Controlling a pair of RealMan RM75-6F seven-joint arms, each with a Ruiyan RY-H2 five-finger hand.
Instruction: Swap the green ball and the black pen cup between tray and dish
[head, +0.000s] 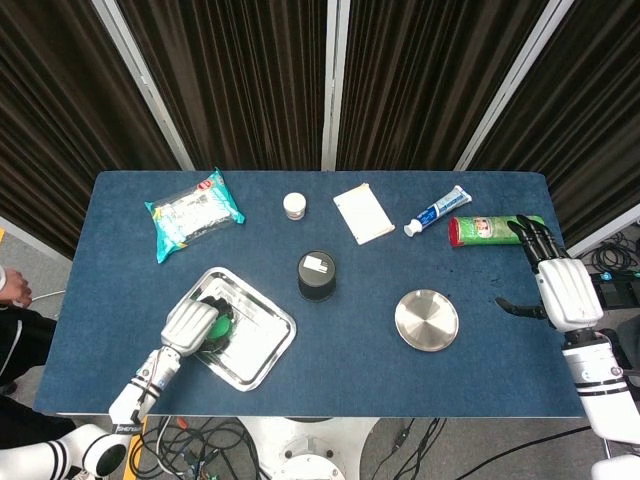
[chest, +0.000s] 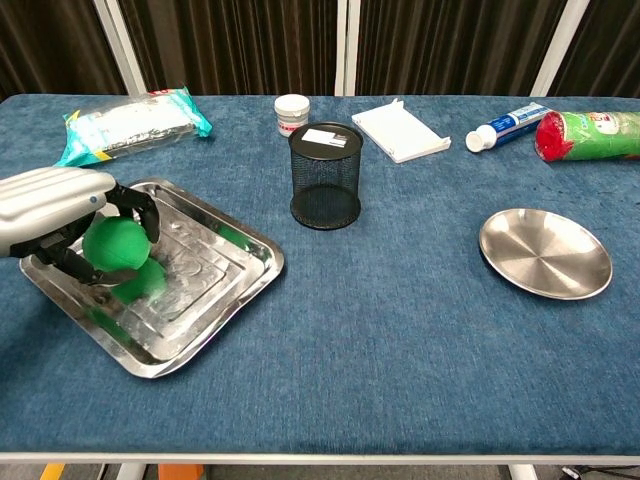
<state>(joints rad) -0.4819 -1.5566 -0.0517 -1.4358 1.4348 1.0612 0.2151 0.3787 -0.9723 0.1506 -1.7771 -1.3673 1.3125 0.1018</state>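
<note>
The green ball rests on the left part of the steel tray, its reflection showing below it. My left hand grips the ball from above, fingers curled around it; in the head view the left hand covers most of the ball on the tray. The black mesh pen cup stands upside down on the cloth between tray and round steel dish, which holds nothing. My right hand hovers at the table's right edge, fingers apart, holding nothing.
Along the far edge lie a teal wipes pack, a small white jar, a white flat box, a toothpaste tube and a green packet close to my right hand.
</note>
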